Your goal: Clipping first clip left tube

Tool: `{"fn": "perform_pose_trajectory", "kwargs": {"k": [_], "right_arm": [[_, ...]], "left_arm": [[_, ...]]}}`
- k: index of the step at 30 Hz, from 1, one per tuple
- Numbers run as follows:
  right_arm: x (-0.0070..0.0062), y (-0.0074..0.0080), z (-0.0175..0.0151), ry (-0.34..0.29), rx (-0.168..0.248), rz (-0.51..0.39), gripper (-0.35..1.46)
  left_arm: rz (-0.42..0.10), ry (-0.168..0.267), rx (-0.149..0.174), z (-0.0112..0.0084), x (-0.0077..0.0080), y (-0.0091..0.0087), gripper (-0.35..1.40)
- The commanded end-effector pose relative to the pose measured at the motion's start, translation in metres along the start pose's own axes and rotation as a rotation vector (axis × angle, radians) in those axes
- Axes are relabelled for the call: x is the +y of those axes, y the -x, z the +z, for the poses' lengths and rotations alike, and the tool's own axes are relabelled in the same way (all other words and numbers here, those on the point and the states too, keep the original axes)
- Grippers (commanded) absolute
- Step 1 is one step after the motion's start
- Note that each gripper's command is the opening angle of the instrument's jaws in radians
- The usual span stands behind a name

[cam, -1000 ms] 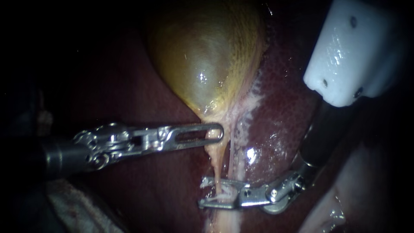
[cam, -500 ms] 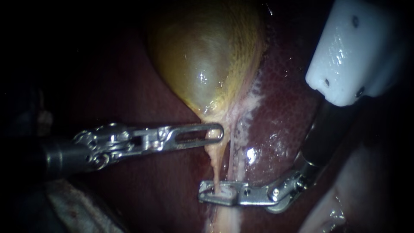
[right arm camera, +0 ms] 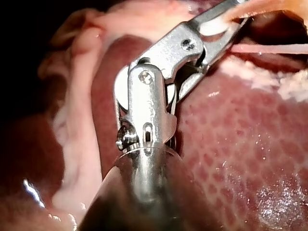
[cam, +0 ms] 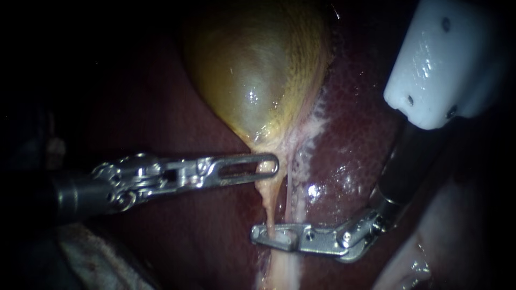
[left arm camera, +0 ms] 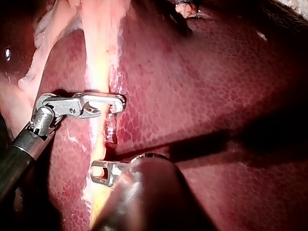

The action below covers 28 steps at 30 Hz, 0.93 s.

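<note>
Two instruments, two tubes: left instrument (cam: 273,165) grips the gallbladder (cam: 258,80); right instrument (cam: 260,236) clamps the left tube (cam: 270,214) (contact partly hidden).

The left tube (cam: 269,207) is a pale, yellowish-pink strand. It runs taut from the tip of the left instrument (cam: 270,164) straight to the right instrument (cam: 273,237), then widens into a paler band beyond it. It passes between the right instrument's jaws, which lie across it and press on it from both sides. The clip cannot be told apart from the pale tissue pinched between those jaws.
</note>
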Motion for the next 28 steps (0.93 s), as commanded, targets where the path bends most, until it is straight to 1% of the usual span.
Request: {"fn": "perform_pose_trajectory", "kwargs": {"k": [1, 28], "right_arm": [[0.0000, 0.0000, 0.0000, 0.000, 0.000, 0.000, -0.35], [-0.0002, 0.0000, -0.0001, -0.002, 0.000, 0.000, -0.35]], "left_arm": [[0.000, 0.000, 0.000, 0.0000, 0.0000, 0.0000, -0.35], [0.000, 0.000, 0.000, 0.0000, 0.0000, 0.0000, -0.35]]}}
